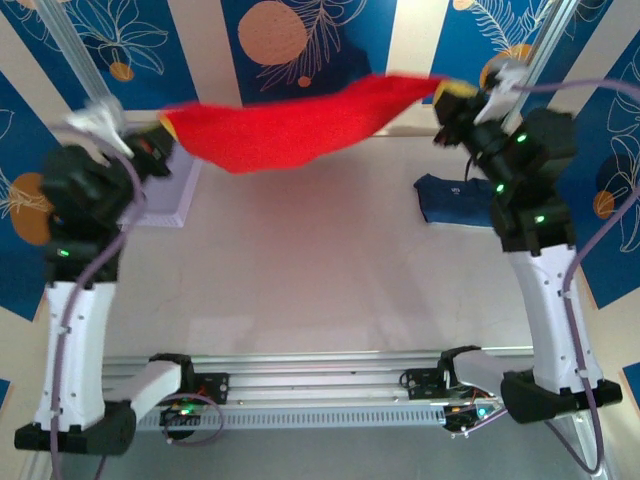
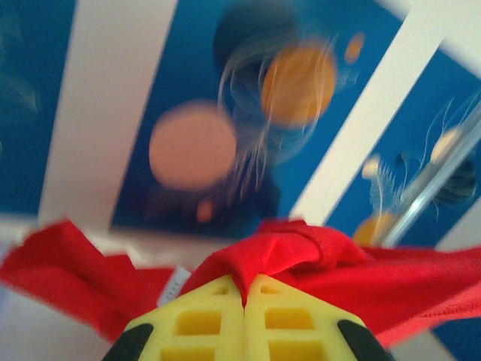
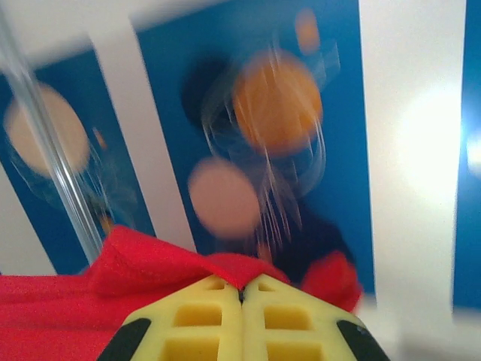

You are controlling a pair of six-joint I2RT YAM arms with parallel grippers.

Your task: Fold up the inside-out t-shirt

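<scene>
A plain bright red soft cloth t-shirt (image 1: 300,128) is held up in the air, stretched between both hands above the far part of the pale worktop (image 1: 320,280), toward 12 o'clock in the top view. The left hand (image 1: 163,132), at 10 o'clock, is clamped on one bunched end. The right hand (image 1: 452,98), at 2 o'clock, is clamped on the other. The middle sags. No fold appears made; spreading flat and all folding are judged to remain. A dark navy garment (image 1: 452,198) lies at 3 o'clock.
</scene>
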